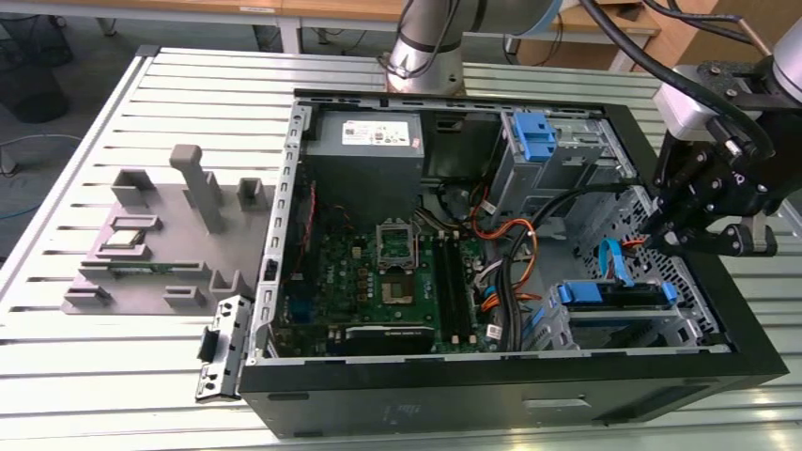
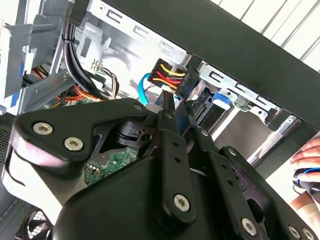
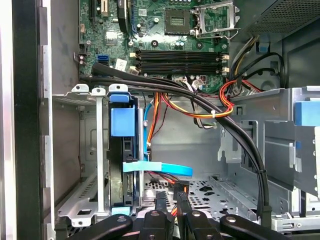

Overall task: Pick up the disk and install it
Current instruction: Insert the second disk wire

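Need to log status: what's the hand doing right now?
Hand: shut on a black power connector with yellow, red and black wires, inside the open black computer case.

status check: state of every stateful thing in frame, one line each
Black tower computer case: side panel off, lying on the slatted table, interior exposed.
Silver hard disk with blue side rails: seated in the drive cage at the exterior view's right.
Black gripper: above the drive cage, shut on a black power connector with yellow, red and black wires.
Metal processor socket: empty.

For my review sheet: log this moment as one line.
gripper: over case's drive bay, shut on power connector | disk: seated in bay, blue rails
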`<state>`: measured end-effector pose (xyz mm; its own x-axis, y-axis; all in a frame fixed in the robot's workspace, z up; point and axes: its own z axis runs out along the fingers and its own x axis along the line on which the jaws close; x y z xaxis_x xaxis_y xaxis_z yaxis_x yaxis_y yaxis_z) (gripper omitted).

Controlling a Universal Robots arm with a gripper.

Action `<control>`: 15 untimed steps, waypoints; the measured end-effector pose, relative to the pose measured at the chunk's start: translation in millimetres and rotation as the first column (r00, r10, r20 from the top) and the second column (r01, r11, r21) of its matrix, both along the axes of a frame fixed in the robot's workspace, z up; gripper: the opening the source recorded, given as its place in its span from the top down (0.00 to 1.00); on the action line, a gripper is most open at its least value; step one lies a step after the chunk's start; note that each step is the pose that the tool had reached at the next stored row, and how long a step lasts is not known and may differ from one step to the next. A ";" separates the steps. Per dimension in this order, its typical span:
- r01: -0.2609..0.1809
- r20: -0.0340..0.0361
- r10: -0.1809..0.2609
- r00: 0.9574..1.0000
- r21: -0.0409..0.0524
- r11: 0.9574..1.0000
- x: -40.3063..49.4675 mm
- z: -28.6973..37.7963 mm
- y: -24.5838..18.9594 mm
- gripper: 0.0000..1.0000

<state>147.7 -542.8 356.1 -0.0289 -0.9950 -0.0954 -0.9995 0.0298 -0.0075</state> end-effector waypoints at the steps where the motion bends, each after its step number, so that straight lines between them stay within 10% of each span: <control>1: 0.000 0.000 0.000 1.000 0.000 1.000 0.0 0.0 0.0 0.76; 15: 0.000 -0.001 0.000 1.000 0.000 1.000 6.8 0.0 4.4 0.69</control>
